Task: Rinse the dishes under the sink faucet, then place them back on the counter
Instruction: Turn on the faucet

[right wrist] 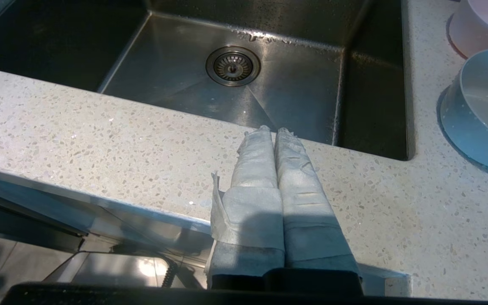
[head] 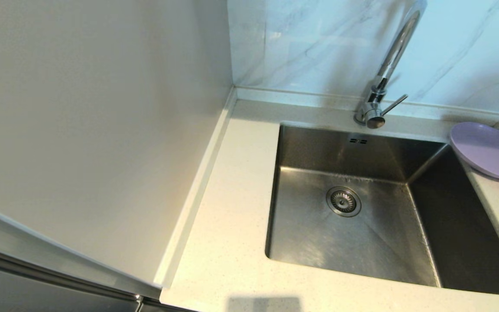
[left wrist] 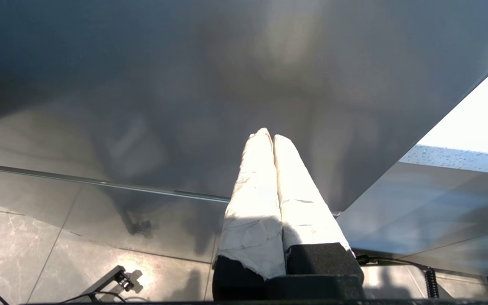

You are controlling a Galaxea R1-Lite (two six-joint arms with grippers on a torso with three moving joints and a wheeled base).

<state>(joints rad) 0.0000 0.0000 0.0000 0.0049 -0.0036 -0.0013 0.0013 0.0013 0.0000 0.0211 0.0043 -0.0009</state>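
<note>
Dishes [head: 487, 149] unmarked beside sink [head: 345, 203].

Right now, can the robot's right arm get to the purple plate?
Probably yes. The right gripper, jaws shut, hovers over the counter's front edge by the sink. The lilac plate sits at the far right corner, nothing visibly blocking, though two smaller dishes lie nearer.
</note>
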